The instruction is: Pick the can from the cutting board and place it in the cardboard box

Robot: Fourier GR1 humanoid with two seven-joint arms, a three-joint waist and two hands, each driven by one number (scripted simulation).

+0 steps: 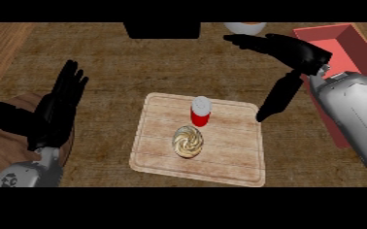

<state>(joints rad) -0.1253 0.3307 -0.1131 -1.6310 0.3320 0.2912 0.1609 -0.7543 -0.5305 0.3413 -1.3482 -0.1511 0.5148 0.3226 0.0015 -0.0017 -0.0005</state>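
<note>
A red can (201,111) with a silver top stands upright on the pale wooden cutting board (229,160), near its far edge. My right hand (290,53) hovers open above and to the right of the can, fingers stretched left and thumb hanging down beside the board's right edge. It holds nothing. The box (345,46), red-walled and open, lies at the far right, partly behind my right forearm. My left hand (58,106) rests open at the left, fingers up.
A swirled pastry (188,141) lies on the board just in front of the can. A black object (162,30) sits at the counter's far edge. A white round vessel (245,27) shows next to it. A dark round wooden thing (16,131) lies under my left hand.
</note>
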